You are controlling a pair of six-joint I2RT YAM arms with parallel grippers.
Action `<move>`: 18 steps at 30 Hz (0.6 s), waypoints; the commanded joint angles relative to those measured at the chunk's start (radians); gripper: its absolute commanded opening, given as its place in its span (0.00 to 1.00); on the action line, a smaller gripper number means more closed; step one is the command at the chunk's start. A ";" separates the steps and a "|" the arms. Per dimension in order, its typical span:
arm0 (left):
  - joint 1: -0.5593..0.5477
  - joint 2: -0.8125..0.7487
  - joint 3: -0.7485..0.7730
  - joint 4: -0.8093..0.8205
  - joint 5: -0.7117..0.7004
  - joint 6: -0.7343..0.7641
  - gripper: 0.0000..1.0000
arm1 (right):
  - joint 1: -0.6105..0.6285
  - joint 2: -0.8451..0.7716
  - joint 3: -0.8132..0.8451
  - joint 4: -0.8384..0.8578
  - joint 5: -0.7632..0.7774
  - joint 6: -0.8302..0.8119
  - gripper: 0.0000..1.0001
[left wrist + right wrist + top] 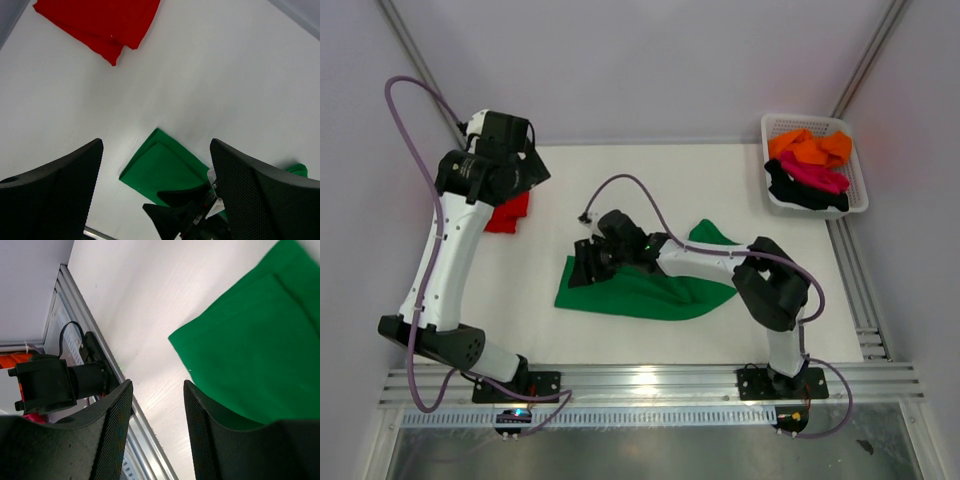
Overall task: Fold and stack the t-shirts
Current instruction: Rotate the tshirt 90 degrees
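A bright green t-shirt [645,292] lies partly folded in the middle of the table, also in the left wrist view [165,167] and the right wrist view [250,350]. My right gripper [586,264] hovers over its left end, open; only bare table shows between its fingers [157,385], and one finger overlaps the green cloth. A folded red t-shirt [508,213] lies at the far left [100,20]. My left gripper [523,172] hangs high above it, wide open and empty [156,145]. Orange, magenta and black t-shirts sit in the basket.
A white mesh basket [857,203] stands at the back right corner. The aluminium rail [650,380] runs along the near edge, and the left arm's base [50,385] sits beside it. Grey walls close in the sides and back.
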 commanded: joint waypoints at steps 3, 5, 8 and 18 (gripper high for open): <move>0.000 -0.003 0.012 -0.032 -0.058 0.000 0.91 | 0.054 0.064 0.080 0.036 -0.027 0.033 0.50; 0.000 -0.005 0.014 -0.032 -0.061 0.003 0.91 | 0.059 0.087 0.089 0.036 -0.022 0.031 0.50; 0.002 -0.012 0.018 -0.035 -0.050 0.006 0.91 | 0.061 0.112 0.089 0.034 -0.008 0.027 0.50; 0.000 -0.129 -0.043 0.052 0.057 0.034 0.92 | 0.061 0.176 0.144 -0.032 0.105 -0.073 0.50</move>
